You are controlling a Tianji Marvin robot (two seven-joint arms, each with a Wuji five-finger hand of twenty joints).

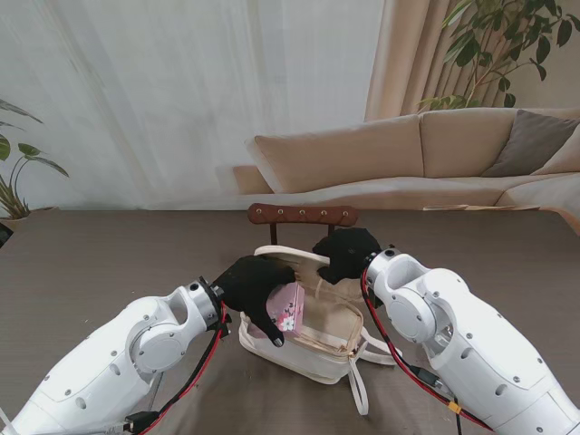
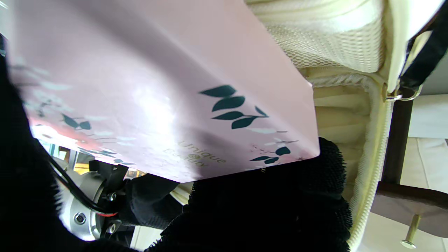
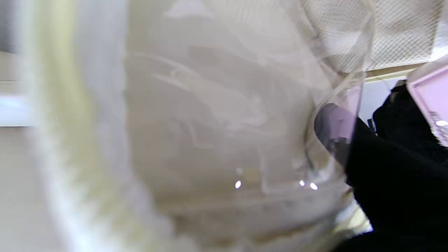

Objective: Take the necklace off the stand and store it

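Note:
A pink floral box (image 1: 289,308) is tilted over the mouth of the open cream bag (image 1: 308,358), and my left hand (image 1: 254,288) is shut on it. The left wrist view is filled by the pink box (image 2: 157,87), with the bag's mesh lining (image 2: 336,45) beyond it. My right hand (image 1: 345,254) is curled on the bag's far rim. Behind the bag stands the wooden necklace stand (image 1: 304,215), and its dark post (image 2: 395,147) shows in the left wrist view. No necklace shows on its bar or anywhere else. The right wrist view is blurred by the bag lining (image 3: 210,105).
The bag's white straps (image 1: 360,385) trail over the brown table (image 1: 100,263) toward me. A beige sofa (image 1: 435,154) and curtains lie past the table's far edge. Potted plants stand at the far left and far right.

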